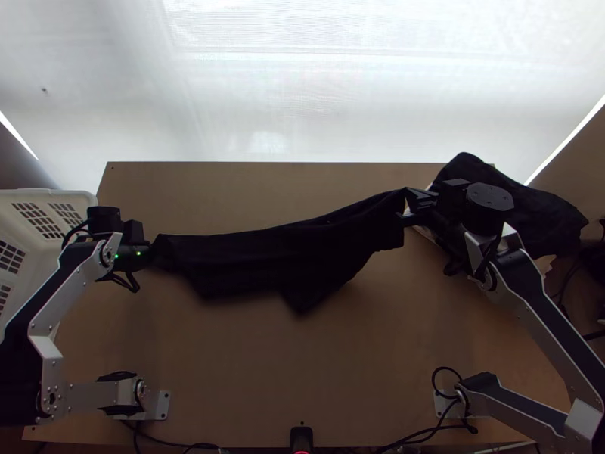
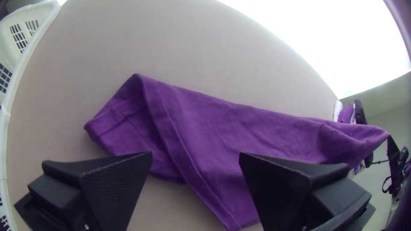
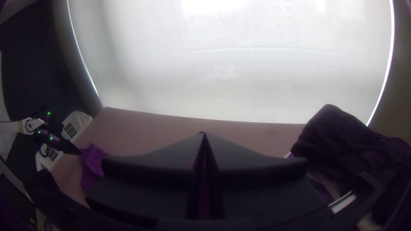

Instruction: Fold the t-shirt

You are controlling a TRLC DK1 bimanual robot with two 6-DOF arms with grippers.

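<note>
Two fingers of the left gripper point(image 2: 195, 156) are held spread at the left end of the shirt point(image 1: 287, 257). The cloth is strung, slack and creased, across the table point(image 1: 265, 363) to the right gripper point(image 3: 204, 136), where its raised corner is pinched. The free corner should be gripped squarely, the edge drawn taut, and both ends lowered evenly.

Your t-shirt point(image 1: 280, 253) (purple up close) stretched over the table point(image 1: 227, 363) in a long, uneven band. You saw its right end raised to a point.
</note>
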